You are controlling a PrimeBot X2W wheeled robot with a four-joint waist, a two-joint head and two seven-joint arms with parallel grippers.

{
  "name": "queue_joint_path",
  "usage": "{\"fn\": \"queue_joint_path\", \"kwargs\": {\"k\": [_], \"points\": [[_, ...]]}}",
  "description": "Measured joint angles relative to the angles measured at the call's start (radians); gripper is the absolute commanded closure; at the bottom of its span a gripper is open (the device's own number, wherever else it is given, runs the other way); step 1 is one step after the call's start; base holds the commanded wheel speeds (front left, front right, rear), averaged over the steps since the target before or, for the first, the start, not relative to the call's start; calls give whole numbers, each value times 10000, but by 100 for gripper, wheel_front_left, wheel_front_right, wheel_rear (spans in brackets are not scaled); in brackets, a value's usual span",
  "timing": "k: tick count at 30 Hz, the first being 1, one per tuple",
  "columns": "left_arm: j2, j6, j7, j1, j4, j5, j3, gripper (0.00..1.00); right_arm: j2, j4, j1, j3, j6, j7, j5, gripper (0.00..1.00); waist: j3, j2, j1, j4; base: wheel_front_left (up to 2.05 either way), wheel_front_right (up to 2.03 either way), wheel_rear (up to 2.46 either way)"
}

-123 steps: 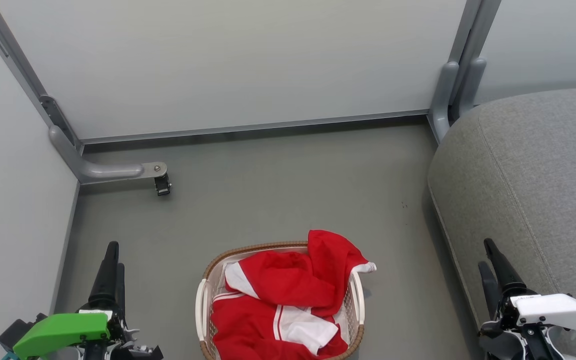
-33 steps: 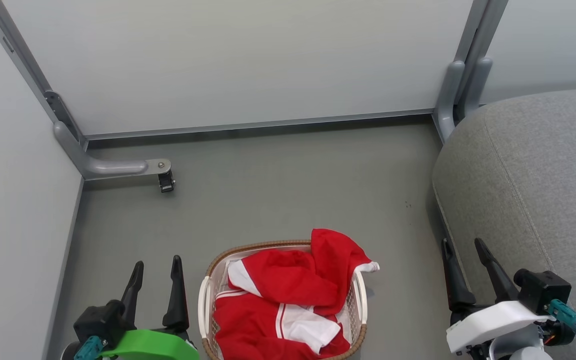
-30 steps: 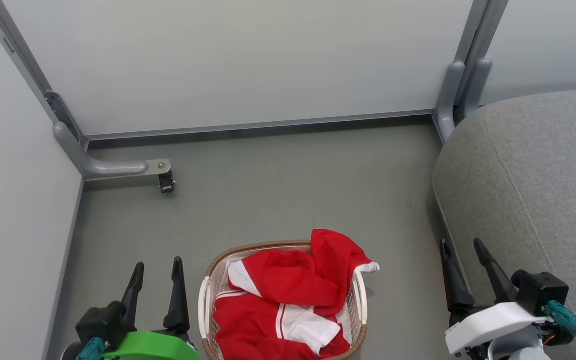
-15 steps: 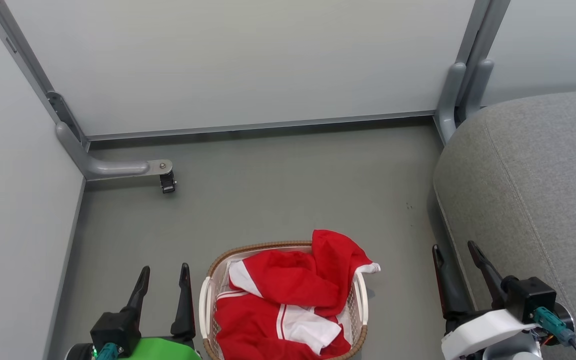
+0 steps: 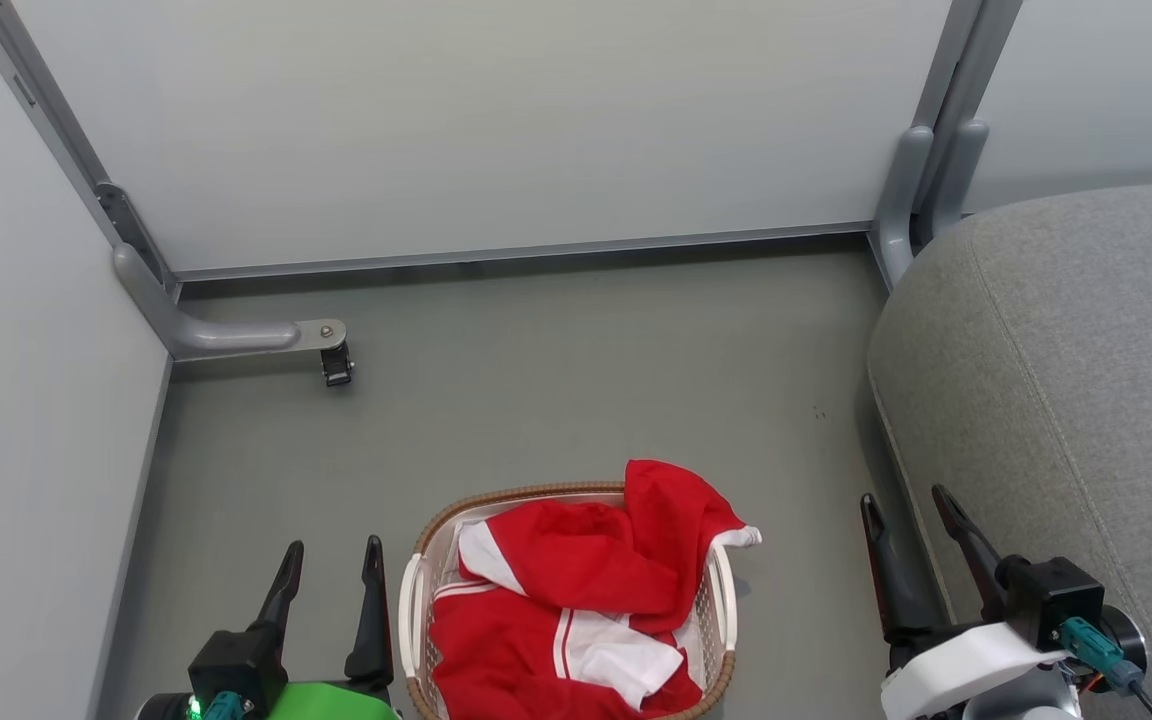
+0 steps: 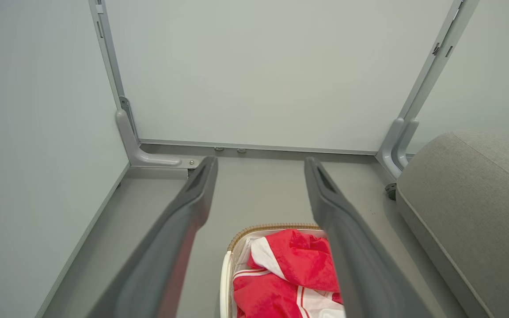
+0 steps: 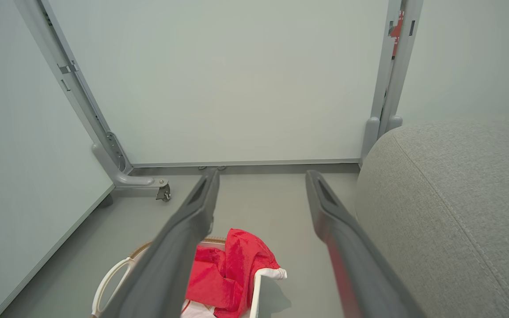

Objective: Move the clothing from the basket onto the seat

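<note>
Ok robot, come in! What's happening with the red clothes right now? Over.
Left gripper open, empty, beside basket. Right gripper open, empty, by seat. Clothing in basket, untouched. Nothing blocking.

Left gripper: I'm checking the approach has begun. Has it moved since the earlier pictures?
Yes. The left gripper has shifted right in the head view, toward the basket, and stayed open.

I see a grey floor (image 5: 556, 390) closed in by pale partition panels (image 5: 476, 120). At the left corner a grey metal foot (image 5: 226, 338) lies along the floor, ending in a small black caster (image 5: 337, 367). 2 grey frame legs (image 5: 896, 200) stand side by side at the right corner.
</note>
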Motion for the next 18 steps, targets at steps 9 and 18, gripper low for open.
{"fn": "queue_joint_path", "kwargs": {"k": [9, 18], "points": [[0, 2, 0, 0, 58, -90, -15, 0, 0, 8, 0, -2, 0, 0, 0, 0, 26, 0, 0, -26, 0, 0, 0], [2, -21, 0, -336, 132, 84, -132, 0, 0, -92, -59, -111, 0, 0, -2, 0, 297, 0, 0, -96, 0, 0, 0]]}}
